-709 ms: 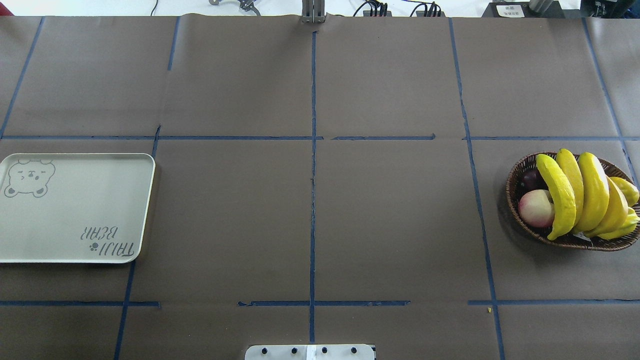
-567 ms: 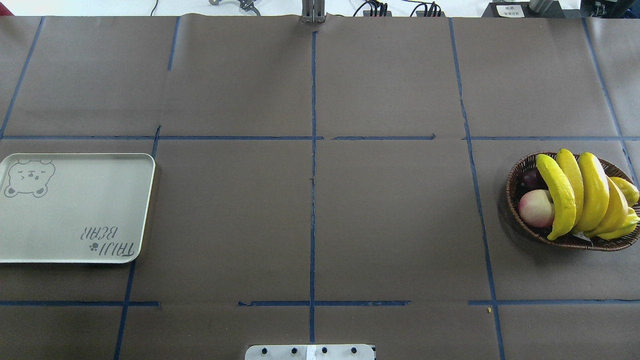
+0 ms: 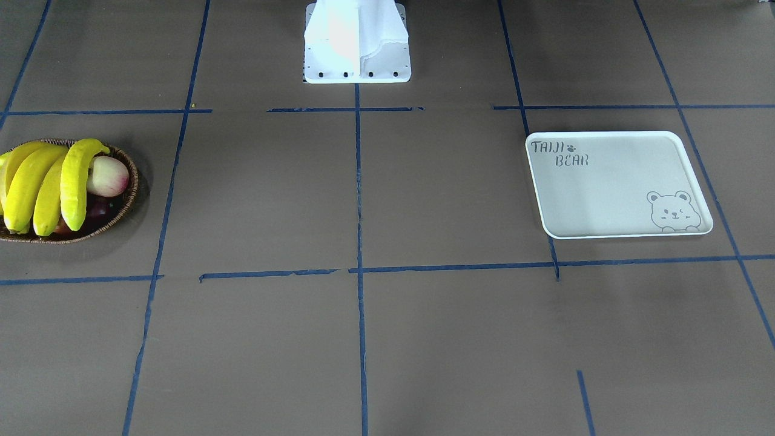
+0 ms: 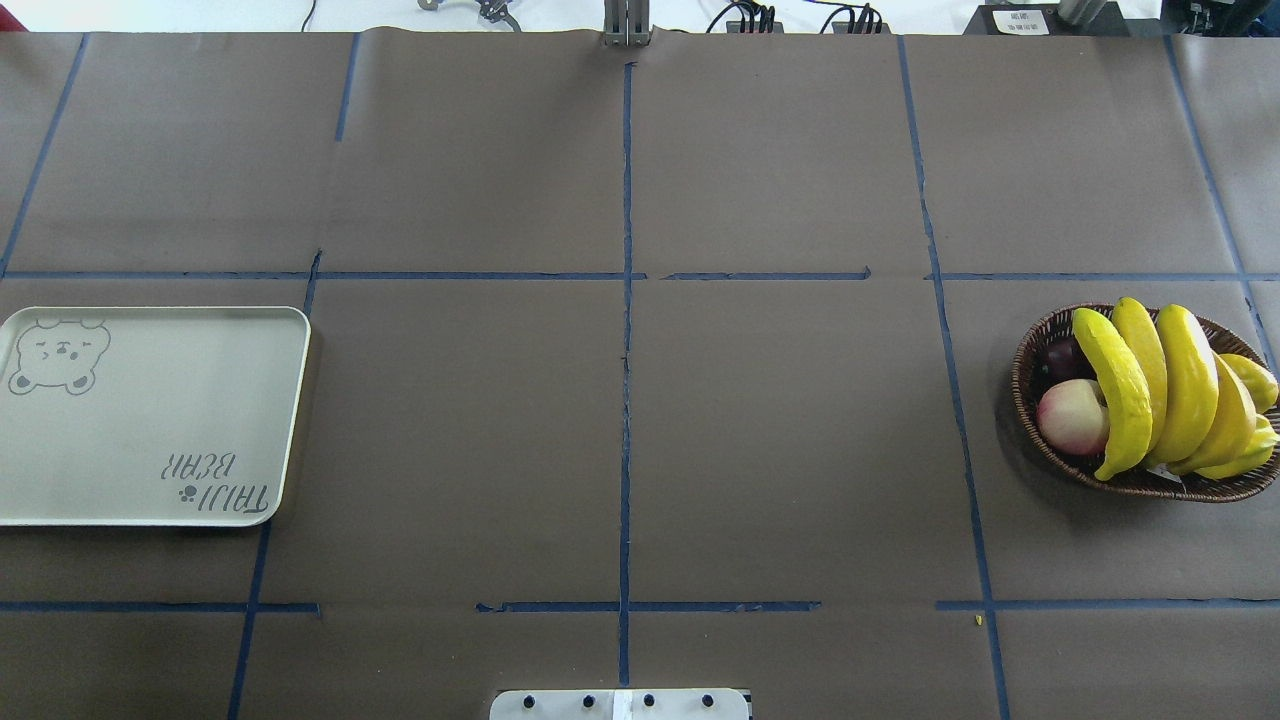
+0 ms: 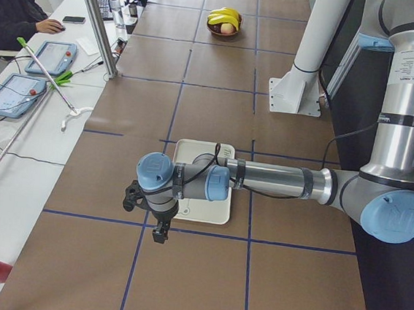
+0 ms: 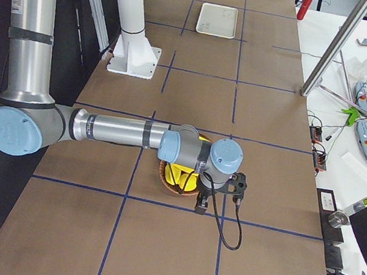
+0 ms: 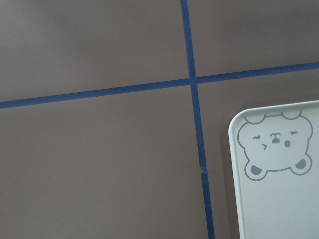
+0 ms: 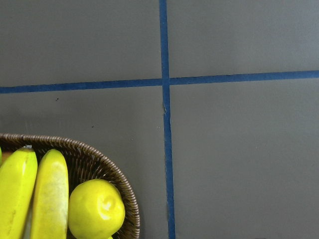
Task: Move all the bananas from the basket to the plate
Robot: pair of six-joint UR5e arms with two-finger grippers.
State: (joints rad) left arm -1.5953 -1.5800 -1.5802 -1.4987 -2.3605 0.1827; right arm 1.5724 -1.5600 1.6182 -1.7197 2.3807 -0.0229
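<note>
Nothing has moved, so no transfer is begun: the bananas [image 4: 1160,385] lie in the basket [image 4: 1022,400] just below the right claw [image 6: 202,205], the plate [image 4: 150,430] beside the left claw [image 5: 160,232] holds none, and how wide either claw stands I cannot tell.

One table [image 4: 780,450] carries one basket [image 4: 1020,390] and one plate [image 4: 150,420]. In the basket, four bananas [image 4: 1190,385] count plainly. A fifth yellow tip at the pile's outer edge may be another, but too much of it is hidden to be sure. With them lie one pink-cream round fruit [image 4: 1072,417], one dark red-purple fruit [image 4: 1062,357] and one round yellow fruit [image 8: 96,210]. There are two robot arms, the left arm [image 5: 278,182] and the right arm [image 6: 122,132]. Beside the table are two tablets [image 5: 51,58] and one person [image 5: 12,4].
</note>
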